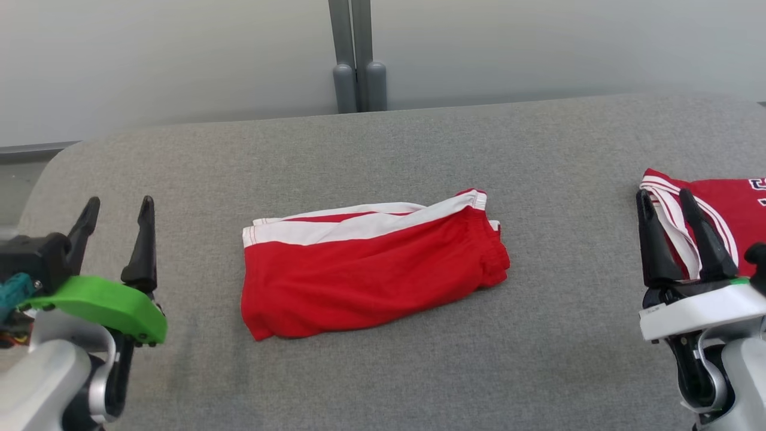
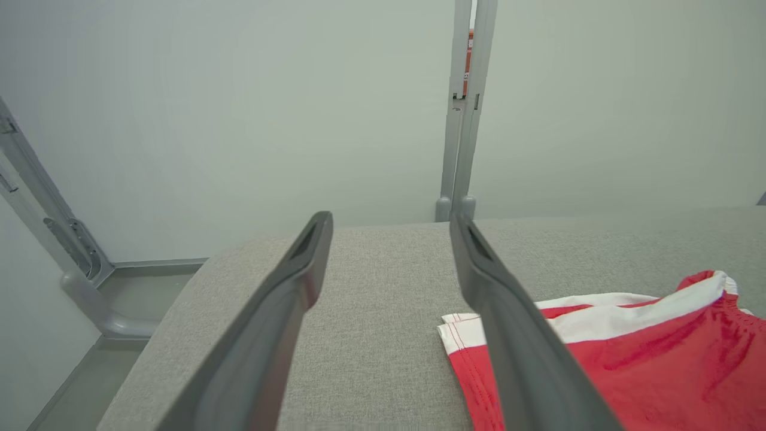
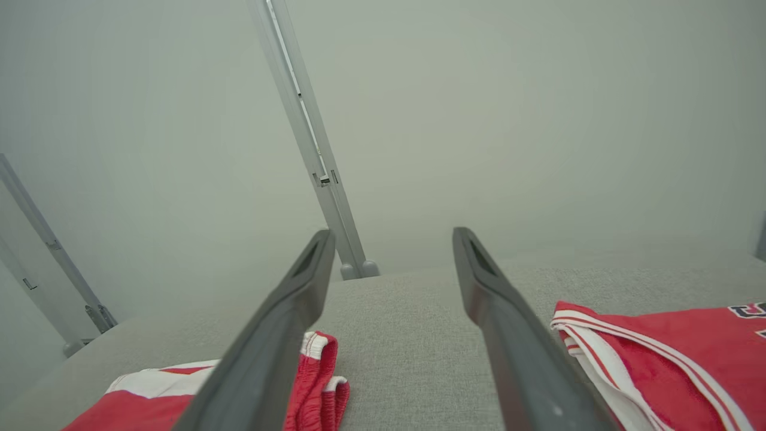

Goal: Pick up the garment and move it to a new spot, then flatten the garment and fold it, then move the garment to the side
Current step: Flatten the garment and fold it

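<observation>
Fingers [image 1: 142, 245] spread wide on both arms, nothing pinched: left gripper [image 1: 119, 206] hovers over the left edge of the grey table [image 1: 419, 149], right gripper [image 1: 664, 194] over its right side. Folded flat at the table's middle lie the red shorts [image 1: 365, 269], untouched. At the table's right edge sits a red jersey [image 1: 730, 209].

Left arm [image 1: 42, 377] and right arm [image 1: 742, 365] hover well above the table, jaws spread wide, empty.
</observation>
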